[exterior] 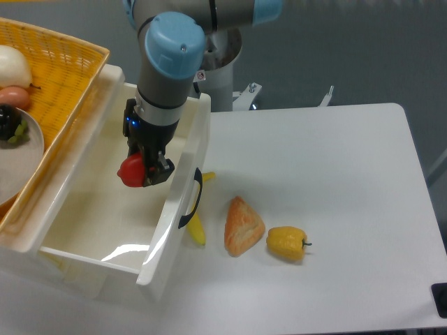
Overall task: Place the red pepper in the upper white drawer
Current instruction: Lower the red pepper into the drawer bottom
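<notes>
The gripper (143, 167) hangs over the open upper white drawer (105, 216), with its jaws clamped on the red pepper (131, 169). The pepper is held above the drawer's pale floor, inside the outline of its walls and close to the front panel. A small blue light glows on the gripper body just above the pepper.

The drawer's front panel carries a dark curved handle (191, 198), which faces out toward the white table (335, 209). Just outside that panel, touching or nearly touching it, lies a yellow banana (197, 225), partly hidden behind the handle. Next out from the drawer is an orange-brown wedge of pastry (242, 225), and just beyond the pastry, farther still from the drawer, sits a yellow pepper (287, 243) with its short stem pointing away from the drawer.

On the drawer's far side from the table, a yellow wicker basket (66, 66) rests against the back wall. It holds a white plate (17, 164) with dark items, and a pale round thing (12, 66) near its rim.
</notes>
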You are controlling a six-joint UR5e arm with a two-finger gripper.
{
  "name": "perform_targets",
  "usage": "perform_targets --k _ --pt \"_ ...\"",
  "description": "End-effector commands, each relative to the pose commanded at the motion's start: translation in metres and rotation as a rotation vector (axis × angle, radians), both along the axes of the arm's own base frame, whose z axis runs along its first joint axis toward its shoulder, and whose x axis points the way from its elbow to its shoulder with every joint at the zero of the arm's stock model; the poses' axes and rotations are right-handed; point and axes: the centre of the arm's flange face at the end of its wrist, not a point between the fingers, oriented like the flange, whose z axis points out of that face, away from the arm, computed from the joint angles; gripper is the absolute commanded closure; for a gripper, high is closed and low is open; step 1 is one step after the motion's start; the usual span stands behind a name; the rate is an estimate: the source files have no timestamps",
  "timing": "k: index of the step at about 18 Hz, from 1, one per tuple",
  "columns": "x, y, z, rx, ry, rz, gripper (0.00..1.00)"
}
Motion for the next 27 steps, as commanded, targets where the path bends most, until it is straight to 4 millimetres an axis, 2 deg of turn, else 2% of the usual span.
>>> perform_targets --k 6,10,23,24,26,27 --pt "-0.003 0.006 -0.016 -0.025 -0.02 0.008 0.72" --pt "0.003 0.013 -0.031 -0.066 -0.007 -0.012 0.71" --pt "0.015 0.023 -0.044 -0.092 0.023 -0.048 0.69" --pt "0.015 0.023 -0.048 -0.086 0.027 -0.047 0.64" --pt "0.017 0.021 -0.053 -0.075 0.037 -0.049 0.42" --pt "0.018 0.02 -0.057 -0.074 0.038 -0.049 0.35"
